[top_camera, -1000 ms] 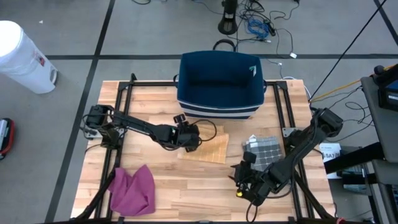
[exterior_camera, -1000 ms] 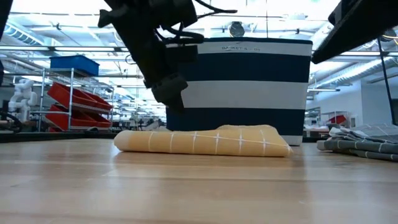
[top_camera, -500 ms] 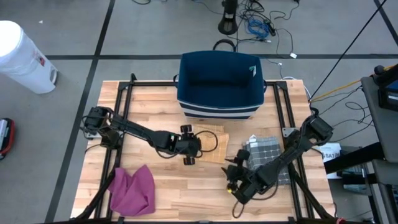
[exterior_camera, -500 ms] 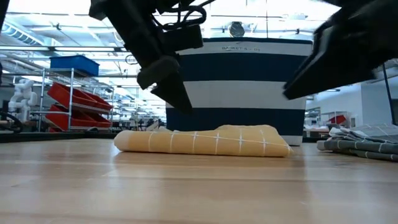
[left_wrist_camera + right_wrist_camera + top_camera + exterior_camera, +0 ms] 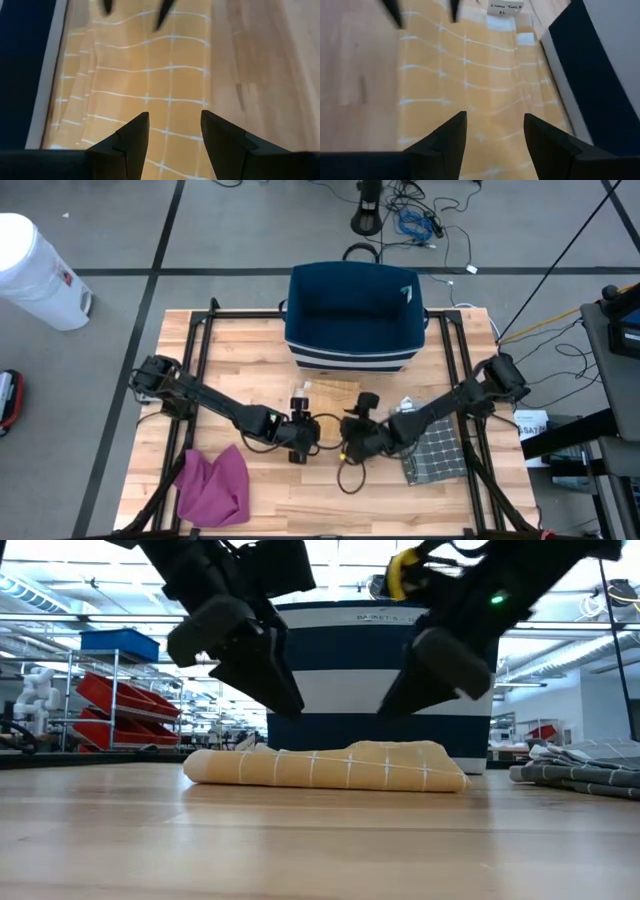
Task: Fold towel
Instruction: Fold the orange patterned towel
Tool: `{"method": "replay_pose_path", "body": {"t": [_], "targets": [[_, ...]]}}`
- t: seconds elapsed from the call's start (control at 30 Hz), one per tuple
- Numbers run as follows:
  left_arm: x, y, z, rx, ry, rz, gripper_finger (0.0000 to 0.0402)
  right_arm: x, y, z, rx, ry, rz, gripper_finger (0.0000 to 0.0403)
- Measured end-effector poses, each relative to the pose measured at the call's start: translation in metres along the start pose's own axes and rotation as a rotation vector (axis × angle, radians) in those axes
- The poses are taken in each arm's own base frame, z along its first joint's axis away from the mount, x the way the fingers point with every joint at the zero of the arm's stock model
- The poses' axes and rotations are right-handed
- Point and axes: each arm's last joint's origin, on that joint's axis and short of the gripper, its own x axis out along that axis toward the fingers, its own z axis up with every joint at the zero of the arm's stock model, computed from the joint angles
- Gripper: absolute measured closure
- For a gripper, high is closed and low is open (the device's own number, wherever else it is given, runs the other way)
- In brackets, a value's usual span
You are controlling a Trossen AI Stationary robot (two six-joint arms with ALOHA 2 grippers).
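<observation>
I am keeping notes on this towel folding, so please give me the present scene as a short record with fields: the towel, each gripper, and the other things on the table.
towel: yellow checked towel, folded flat in front of the navy basket
left gripper: open, above the towel's near edge, empty
right gripper: open, above the same edge, facing the left one, empty
other cloths: purple cloth at the near left corner; grey checked cloth at the right
table: light wood

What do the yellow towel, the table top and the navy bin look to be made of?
Yellow towel: soft woven cloth, matte, with a white grid pattern; it slumps in rounded folds and carries a sewn label. Table top: light wood, butcher-block style, judging by the jointed strips and grain. Navy bin: probably stiff fabric, matte, white-striped; its walls stand upright.
</observation>
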Motion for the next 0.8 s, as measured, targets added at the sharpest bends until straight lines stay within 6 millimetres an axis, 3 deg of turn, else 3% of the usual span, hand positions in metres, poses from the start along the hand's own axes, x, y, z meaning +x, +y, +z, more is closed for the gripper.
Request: {"method": "replay_pose_path", "body": {"t": [0.27,0.8], "targets": [[-0.005,-0.01,0.0,0.025,-0.01,-0.018,0.0216,0.029,-0.029,0.01,-0.091,0.062,0.117,0.022],[-0.006,-0.014,0.0,0.034,-0.015,-0.025,0.0216,0.06,-0.091,0.018,-0.118,0.102,0.369,0.022]]}}
